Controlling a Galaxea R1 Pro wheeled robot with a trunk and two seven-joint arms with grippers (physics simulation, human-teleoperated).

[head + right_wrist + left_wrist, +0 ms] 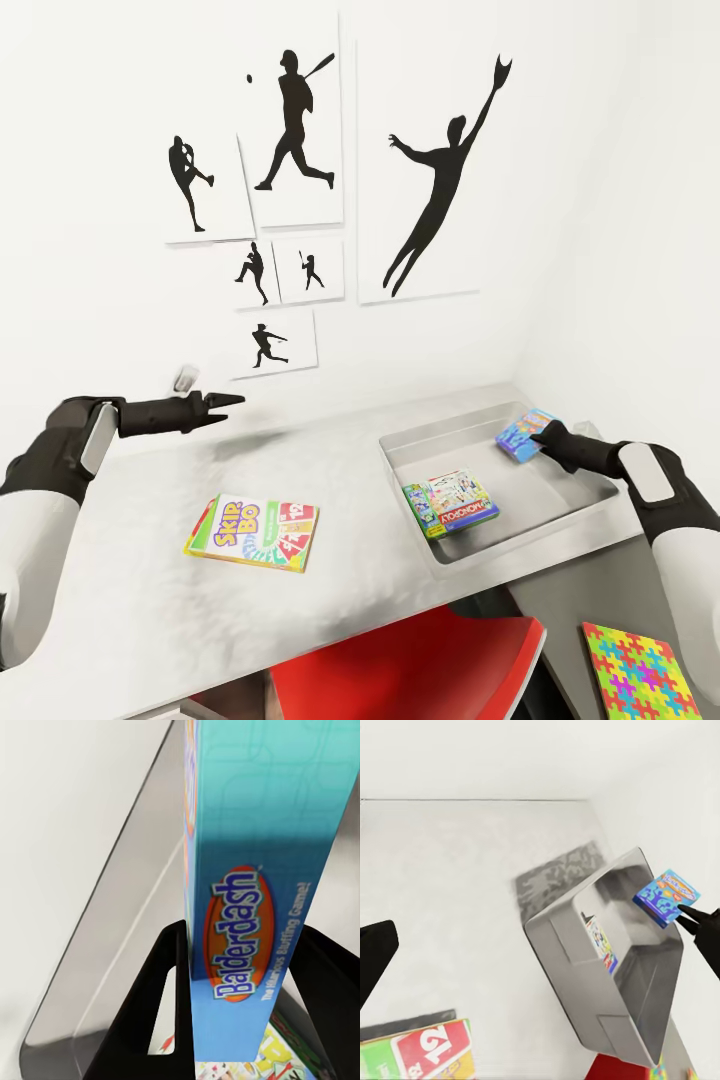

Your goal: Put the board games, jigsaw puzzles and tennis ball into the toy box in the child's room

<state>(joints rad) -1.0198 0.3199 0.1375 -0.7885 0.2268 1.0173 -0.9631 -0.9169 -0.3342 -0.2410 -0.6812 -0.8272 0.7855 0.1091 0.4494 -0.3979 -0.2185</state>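
Small blue board game (524,436) is gripped on its near edge between black fingers (154,1020) of right hand (545,437), held over far right corner of toy box (405,441) on desk (130,560). White Monopoly box (452,502) already lies inside, near side. Release judged next: bin floor lies directly below. Skip-Bo box (254,532) lies left, nearer left hand (232,401), whose pointed fingers appear open, empty. Puzzle sheet (637,672) is seen bottom right.
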